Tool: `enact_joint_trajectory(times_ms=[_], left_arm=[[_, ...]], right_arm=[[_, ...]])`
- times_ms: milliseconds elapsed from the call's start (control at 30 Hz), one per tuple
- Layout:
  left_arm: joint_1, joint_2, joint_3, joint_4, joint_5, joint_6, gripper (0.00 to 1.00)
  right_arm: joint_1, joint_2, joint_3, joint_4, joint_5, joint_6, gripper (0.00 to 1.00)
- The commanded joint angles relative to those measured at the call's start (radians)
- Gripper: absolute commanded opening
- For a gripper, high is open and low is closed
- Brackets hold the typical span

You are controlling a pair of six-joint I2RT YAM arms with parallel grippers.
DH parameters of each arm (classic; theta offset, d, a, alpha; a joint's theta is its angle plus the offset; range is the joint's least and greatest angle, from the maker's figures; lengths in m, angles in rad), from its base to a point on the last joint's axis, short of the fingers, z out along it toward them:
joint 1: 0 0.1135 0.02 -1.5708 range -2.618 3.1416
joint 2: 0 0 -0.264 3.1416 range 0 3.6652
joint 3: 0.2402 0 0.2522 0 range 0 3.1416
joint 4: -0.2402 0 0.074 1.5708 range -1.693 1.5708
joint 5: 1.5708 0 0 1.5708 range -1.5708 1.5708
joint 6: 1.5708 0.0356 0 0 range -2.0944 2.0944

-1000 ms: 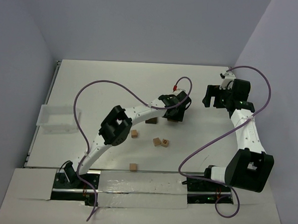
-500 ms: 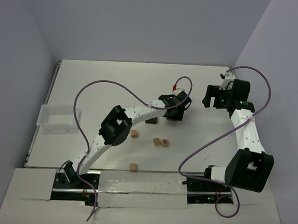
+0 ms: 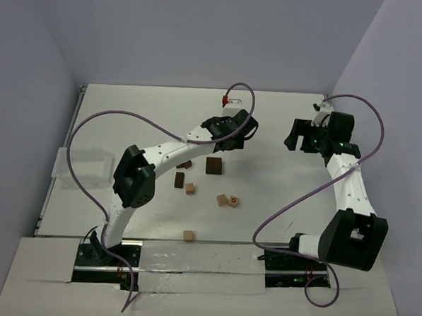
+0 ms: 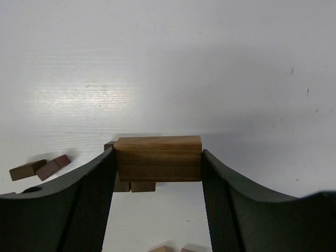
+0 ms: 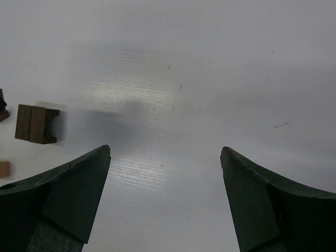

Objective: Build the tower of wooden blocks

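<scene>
My left gripper (image 3: 221,136) (image 4: 157,153) is shut on a brown wooden block (image 4: 158,158) and holds it above the table, just behind a dark brown block pair (image 3: 213,165) (image 4: 131,186). Two small dark blocks (image 3: 183,171) (image 4: 39,169) lie to the left. Tan blocks lie nearer: one (image 3: 190,188), a pair (image 3: 228,201) of which one carries a printed mark, and one (image 3: 188,235) near the front. My right gripper (image 3: 291,141) (image 5: 165,152) is open and empty over bare table at the right; the dark pair (image 5: 35,124) shows at its view's left.
A white plastic tray (image 3: 79,167) stands at the table's left edge. The left arm's purple cable (image 3: 128,116) arcs over the back left of the table. Grey walls close in the back and both sides.
My left arm has swung left and towards the back with the brown block in its jaws, uncovering the dark pair and the two small dark blocks. The right arm has not moved.
</scene>
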Motion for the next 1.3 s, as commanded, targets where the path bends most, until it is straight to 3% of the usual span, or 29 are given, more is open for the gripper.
enact_joint_trajectory(times_ms=[0,600,1267], left_arm=[[0.024,-0.071,-0.097,-0.013,-0.025,-0.049,0.0],[0.092,-0.023,-0.16,0.013,0.188,0.004,0.01],[0.097,0.039,-0.137,-0.006,0.197,0.014,0.17]], right_arm=[[0.006,0.006,0.035,0.033,-0.029,0.053,0.92],[0.091,0.032,0.04,0.069,0.002,0.15,0.94],[0.096,0.048,0.049,0.068,-0.004,0.164,0.94]])
